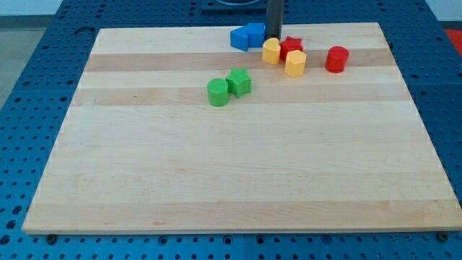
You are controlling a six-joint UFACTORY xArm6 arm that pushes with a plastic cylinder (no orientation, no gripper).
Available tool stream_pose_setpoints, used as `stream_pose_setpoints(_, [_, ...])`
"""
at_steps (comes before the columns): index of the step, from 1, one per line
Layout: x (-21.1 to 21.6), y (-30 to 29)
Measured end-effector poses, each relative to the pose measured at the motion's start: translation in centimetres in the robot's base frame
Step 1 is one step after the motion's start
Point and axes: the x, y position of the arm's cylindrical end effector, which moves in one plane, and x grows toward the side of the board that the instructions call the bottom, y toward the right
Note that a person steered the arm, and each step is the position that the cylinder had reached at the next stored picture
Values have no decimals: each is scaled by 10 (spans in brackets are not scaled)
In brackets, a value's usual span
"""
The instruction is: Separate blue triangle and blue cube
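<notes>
The blue triangle (237, 38) and the blue cube (255, 34) lie touching each other near the top edge of the wooden board (216, 173), the triangle at the view's left of the cube. My tip (273, 37) stands just to the view's right of the blue cube, close to or touching it, and just above the yellow block (271, 51). The rod rises out of the view's top.
A red star (291, 46) and a second yellow block (295, 63) sit right of my tip. A red cylinder (336, 59) stands further right. A green cylinder (218, 92) and a green star (239, 81) lie below, touching.
</notes>
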Motion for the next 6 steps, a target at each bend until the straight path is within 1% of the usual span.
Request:
stream_pose_setpoints(1, [-18,16])
stream_pose_setpoints(2, [-40,11])
stream_pose_setpoints(3, [-33,-26])
stream_pose_setpoints(4, [-3,-67])
stream_pose_setpoints(5, [12,-99])
stream_pose_setpoints(6, [-19,-96])
